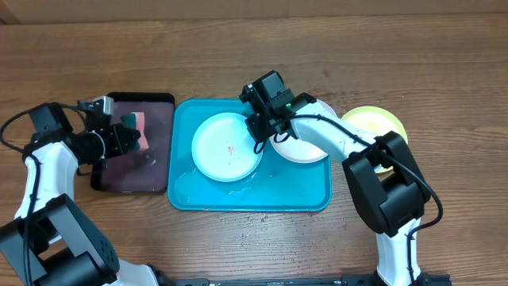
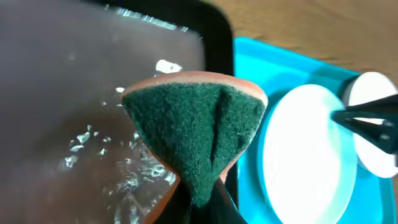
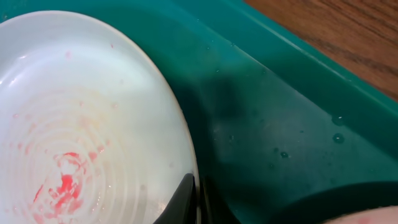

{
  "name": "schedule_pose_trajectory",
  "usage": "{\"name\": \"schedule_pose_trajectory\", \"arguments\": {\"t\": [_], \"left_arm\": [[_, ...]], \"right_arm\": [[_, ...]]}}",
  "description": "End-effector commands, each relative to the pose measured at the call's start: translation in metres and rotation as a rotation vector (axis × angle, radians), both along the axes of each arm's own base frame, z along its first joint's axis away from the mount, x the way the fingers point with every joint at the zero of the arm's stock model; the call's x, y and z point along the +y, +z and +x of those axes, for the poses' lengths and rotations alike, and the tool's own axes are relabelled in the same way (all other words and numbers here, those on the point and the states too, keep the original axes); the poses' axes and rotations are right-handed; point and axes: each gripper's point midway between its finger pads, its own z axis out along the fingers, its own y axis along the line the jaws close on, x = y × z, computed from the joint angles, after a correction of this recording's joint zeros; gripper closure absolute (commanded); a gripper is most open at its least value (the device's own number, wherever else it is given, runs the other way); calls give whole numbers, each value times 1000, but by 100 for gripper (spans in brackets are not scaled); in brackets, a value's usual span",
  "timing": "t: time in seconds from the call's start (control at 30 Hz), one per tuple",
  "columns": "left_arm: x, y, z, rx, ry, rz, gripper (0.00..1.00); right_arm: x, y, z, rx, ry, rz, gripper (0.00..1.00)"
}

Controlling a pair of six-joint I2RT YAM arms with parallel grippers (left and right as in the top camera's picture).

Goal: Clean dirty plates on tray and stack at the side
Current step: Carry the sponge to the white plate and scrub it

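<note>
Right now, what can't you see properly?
Overhead: white plate mostly under the right arm; smears unknown.
Overhead: yellow-green plate partly behind that arm.
Left wrist: left end effector hidden behind the sponge.
Right wrist: smeared plate cut off by left, bottom edges.

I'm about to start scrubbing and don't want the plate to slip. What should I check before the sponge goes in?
1. Left hand grips the sponge: ok, shut on it.
2. Right hand pinches the rim of the smeared plate: ok.
3. Smeared plate lies inside the turquoise tray: ok.
4. Sponge is above the plate: not ok, it hangs over the dark tray.
5. Red smear faces up, uncovered: ok.
6. Sponge is wet enough: cannot tell.
</note>
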Motion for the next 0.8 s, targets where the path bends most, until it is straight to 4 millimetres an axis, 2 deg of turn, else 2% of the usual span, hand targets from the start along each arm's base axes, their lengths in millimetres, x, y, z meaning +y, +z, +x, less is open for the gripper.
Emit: {"name": "schedule_pose_trajectory", "arguments": {"t": [0.0, 0.77], "left_arm": [[-13, 20, 3, -129, -107, -29, 96], [-12, 21, 5, -140, -108, -24, 96]], "right_arm": [[2, 12, 2, -52, 21, -12, 96], [-1, 12, 4, -60, 13, -25, 96]]}}
